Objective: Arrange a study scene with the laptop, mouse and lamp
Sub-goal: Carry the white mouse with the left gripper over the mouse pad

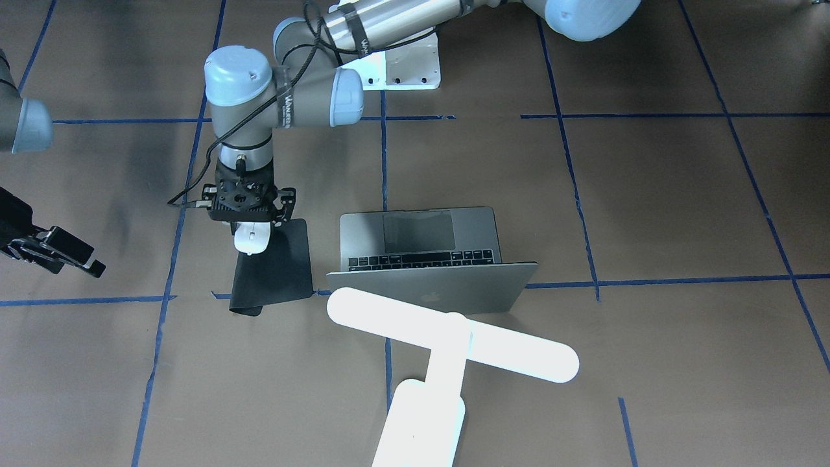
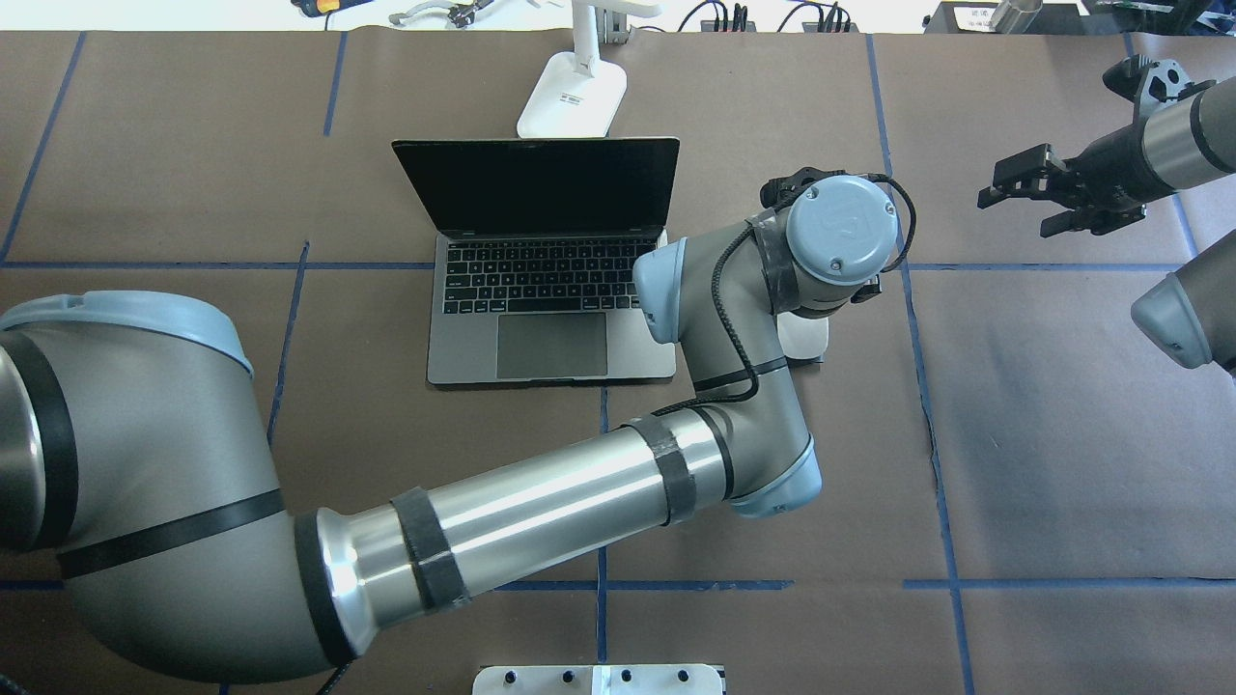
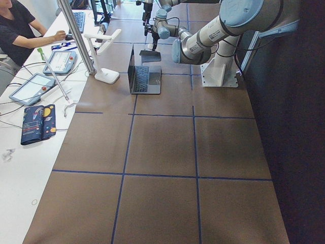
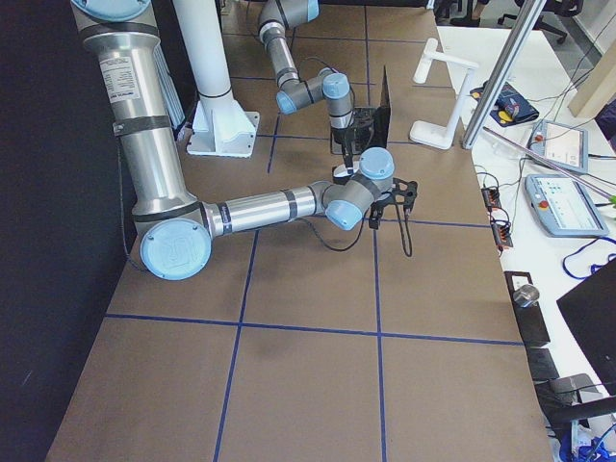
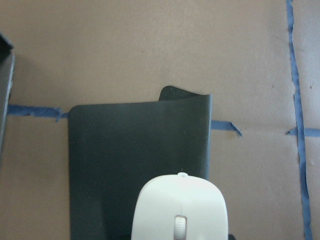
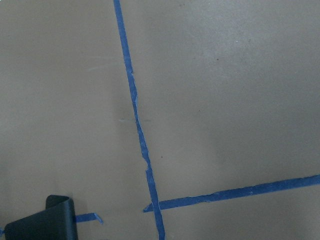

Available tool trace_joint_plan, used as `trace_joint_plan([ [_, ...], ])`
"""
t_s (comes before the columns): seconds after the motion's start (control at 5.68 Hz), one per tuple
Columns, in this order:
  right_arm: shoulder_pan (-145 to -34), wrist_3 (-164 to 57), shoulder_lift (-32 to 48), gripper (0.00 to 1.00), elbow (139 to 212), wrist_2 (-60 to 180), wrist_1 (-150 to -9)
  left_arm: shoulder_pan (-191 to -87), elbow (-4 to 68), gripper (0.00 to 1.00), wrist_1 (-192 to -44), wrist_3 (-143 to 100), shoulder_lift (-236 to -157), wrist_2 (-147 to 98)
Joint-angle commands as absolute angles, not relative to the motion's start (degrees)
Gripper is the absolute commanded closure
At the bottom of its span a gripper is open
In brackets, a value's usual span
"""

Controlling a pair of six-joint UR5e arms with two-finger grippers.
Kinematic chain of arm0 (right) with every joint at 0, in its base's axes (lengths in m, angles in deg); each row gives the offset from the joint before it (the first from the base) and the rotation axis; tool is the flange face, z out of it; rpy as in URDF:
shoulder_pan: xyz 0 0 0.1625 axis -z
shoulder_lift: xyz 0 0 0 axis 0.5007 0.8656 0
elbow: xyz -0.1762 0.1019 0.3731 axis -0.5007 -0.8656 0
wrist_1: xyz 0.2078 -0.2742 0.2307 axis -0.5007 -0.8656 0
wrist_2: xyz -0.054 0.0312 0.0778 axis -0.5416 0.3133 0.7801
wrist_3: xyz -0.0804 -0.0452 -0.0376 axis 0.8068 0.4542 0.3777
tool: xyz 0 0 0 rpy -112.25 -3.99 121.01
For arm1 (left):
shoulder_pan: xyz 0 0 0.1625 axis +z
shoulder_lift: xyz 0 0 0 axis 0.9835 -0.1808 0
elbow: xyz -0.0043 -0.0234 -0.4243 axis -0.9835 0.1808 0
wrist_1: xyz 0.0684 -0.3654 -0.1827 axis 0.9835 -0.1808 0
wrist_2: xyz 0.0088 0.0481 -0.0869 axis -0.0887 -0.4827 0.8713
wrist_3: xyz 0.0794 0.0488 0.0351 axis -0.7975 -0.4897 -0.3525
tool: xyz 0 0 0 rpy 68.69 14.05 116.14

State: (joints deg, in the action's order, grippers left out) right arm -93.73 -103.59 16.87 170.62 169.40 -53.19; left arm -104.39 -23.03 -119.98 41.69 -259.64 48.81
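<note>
Well, the left arm reaches across in front of the laptop [image 2: 541, 290] to the right side of the brown table [image 2: 1062, 434]. The left fingers [image 1: 280, 211] point straight down and are closed around the near end of the white mouse [image 1: 251, 240]. The mouse is over the near part of the black mouse pad [image 1: 279, 269], and its wheel end points away from the robot. I cannot tell if the mouse touches the pad or hangs just above it.

The mouse pad lies just to the right of the laptop. Its far right corner curls up.

The laptop sits open in the middle of the table. Its dark screen faces the robot, and its black keys and big trackpad show.

The lamp [image 1: 447, 337] stands on the far side of the laptop, just behind the screen. It glows bright white, and its long bar head lies across the top of its short arm.

The right arm is far off to the right, well apart from the mouse pad. The right fingers [image 2: 1024, 169] are spread open and hold nothing. They hang in the air above the table.

Blue tape lines [image 2: 932, 425] cross the table and make big squares.
</note>
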Motion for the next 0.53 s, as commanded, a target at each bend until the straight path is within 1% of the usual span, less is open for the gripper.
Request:
trace_joint_plan([
  [0.0,-93.59,-103.61,16.84,0.00,170.14,169.41,-53.33,-104.45,-29.84,1.00,-122.91,40.82,-262.22,45.78],
  [0.18,-93.59,-103.61,16.84,0.00,170.13,169.41,-53.33,-104.63,-30.71,1.00,-122.83,40.47,-262.22,45.24],
  [0.35,-93.59,-103.69,16.75,0.00,170.31,169.41,-53.33,-104.81,-31.07,0.97,-122.74,39.16,-262.22,44.97],
])
